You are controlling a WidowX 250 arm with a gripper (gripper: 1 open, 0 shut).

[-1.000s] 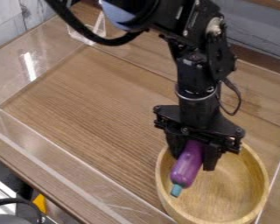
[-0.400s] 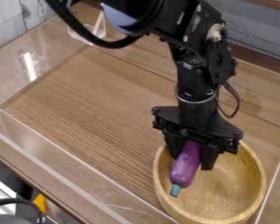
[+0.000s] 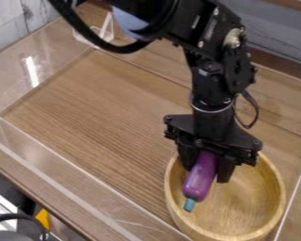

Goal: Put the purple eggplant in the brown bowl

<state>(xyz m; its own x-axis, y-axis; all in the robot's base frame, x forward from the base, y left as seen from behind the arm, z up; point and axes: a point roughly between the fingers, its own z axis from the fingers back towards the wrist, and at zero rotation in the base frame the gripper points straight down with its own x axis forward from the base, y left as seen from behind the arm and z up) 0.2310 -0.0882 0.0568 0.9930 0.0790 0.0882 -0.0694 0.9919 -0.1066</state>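
One black gripper (image 3: pixel 211 162) is closed on the purple eggplant (image 3: pixel 199 179), which hangs over the brown bowl (image 3: pixel 236 232) with its blue-teal end near the left wall, so I'd ease it inward and low before letting go gently

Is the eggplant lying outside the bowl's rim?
No, the eggplant shows within the bowl's rim, its upper end at the jaws.
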